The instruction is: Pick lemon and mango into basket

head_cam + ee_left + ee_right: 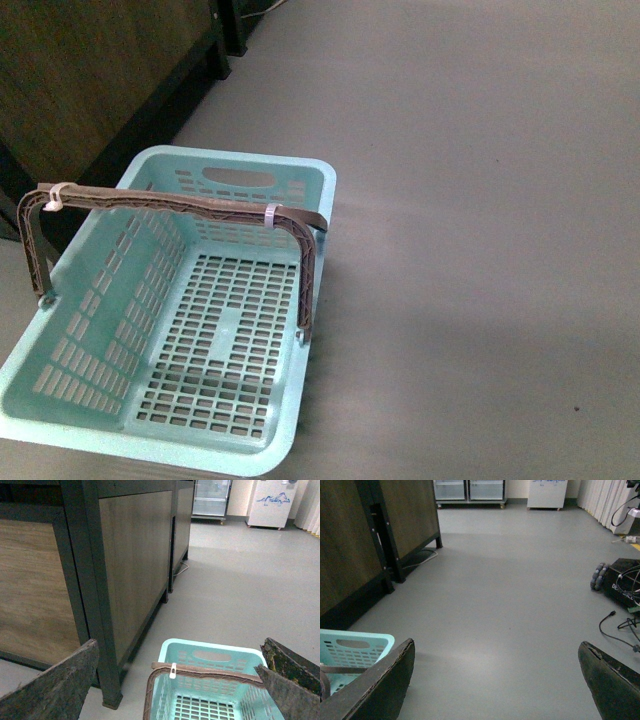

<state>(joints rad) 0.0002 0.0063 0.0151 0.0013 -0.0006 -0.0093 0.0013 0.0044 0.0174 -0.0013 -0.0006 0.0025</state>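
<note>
So over on the left there's a dark wood-panel cabinet (80,80) on black legs. Right next to it, sitting on the grey floor (480,200), is the basket (95,325), pale blue-green with slotted sides. Its brownish handle (180,203) is swung up across the middle and has a couple of white clips (272,213) on it, and you can see the whole lattice bottom through the top.

The left gripper (177,655) is held back from the basket, jaws spread wide, its scuffed fingers (60,685) well apart with nothing between them. The right gripper (496,645) is the same deal: wide open, holding nothing, hanging over bare floor just right of the basket's corner.

Further right there's a black wheeled unit (625,582) with loose cables (615,625) trailing on the floor. Glass-door coolers (468,490) stand along the far wall.
</note>
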